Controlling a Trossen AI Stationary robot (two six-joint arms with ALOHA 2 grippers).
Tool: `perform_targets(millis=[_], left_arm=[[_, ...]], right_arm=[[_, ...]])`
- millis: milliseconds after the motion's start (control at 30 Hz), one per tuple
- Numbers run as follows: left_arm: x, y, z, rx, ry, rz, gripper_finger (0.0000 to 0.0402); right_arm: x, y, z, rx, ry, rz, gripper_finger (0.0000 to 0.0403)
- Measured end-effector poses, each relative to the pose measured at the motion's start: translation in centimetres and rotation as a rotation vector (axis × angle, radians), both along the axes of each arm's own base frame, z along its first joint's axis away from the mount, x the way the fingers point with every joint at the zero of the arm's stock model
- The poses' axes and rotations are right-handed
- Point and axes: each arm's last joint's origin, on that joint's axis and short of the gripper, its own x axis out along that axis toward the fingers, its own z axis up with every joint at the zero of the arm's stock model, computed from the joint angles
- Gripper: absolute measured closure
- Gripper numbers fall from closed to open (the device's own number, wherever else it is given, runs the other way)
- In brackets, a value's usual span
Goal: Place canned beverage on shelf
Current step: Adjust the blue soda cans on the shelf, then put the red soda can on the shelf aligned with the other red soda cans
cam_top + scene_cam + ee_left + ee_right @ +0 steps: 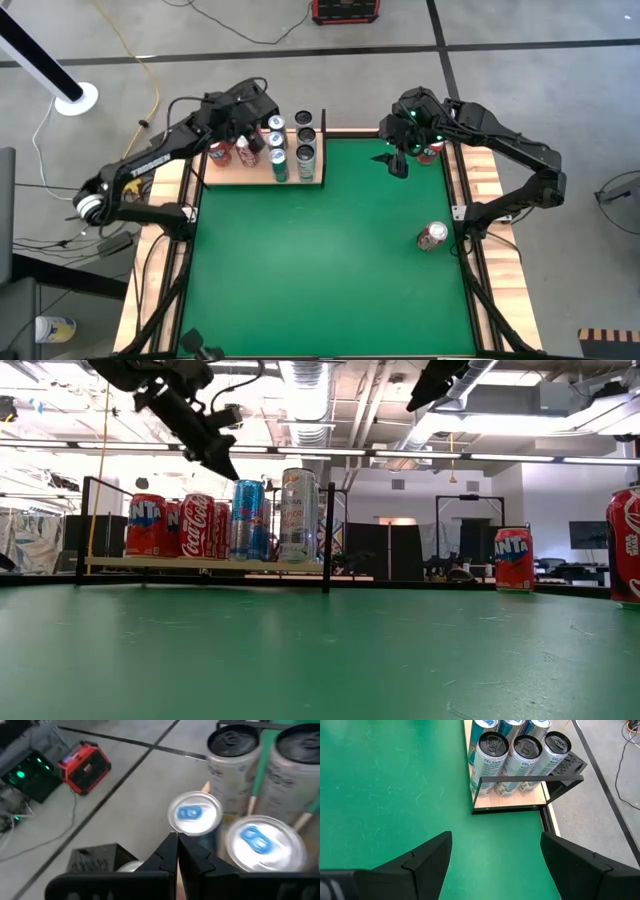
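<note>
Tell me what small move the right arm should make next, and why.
Probably swing the right gripper, jaws open and empty, over to one of the cans still off the shelf, likely the Fanta can beside it. Another red can lies farther out on the felt. The left gripper, jaws shut, hangs over the shelved cans.

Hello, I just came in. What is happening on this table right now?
A two-armed robot is putting drink cans on a wooden shelf at the far left edge of the green table. Several cans already stand there. The left hand is shut and empty, hovering above the blue-topped cans. The right hand is open and empty above the table, near a red can at the far right. Another red can lies on the right side, not yet on the shelf.
</note>
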Motion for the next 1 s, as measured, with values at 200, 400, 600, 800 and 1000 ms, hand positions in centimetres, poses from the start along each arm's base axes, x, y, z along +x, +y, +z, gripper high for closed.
perform_targets(millis=[200,400,600,800,1000], left_arm=[[0.0,-1.6,-1.6,-0.091,0.02,-0.014,0.0401],[0.7,-2.5,-2.5,-0.118,0.029,-0.047,0.0401],[1.1,-2.9,-2.6,-0.13,0.028,-0.062,0.0402],[1.2,-3.1,-2.6,-0.13,0.018,-0.065,0.0401],[0.9,-3.1,-2.2,-0.086,0.04,-0.01,0.0401]], right_arm=[[0.0,0.0,0.0,0.0,0.0,0.0,0.0075],[0.0,0.0,0.0,0.001,0.001,0.0,0.0075],[0.0,0.0,0.0,0.006,0.001,-0.005,0.0075],[0.0,0.0,0.0,0.007,0.001,-0.006,0.0075],[0.0,0.0,0.0,0.015,0.0,-0.013,0.0075]])
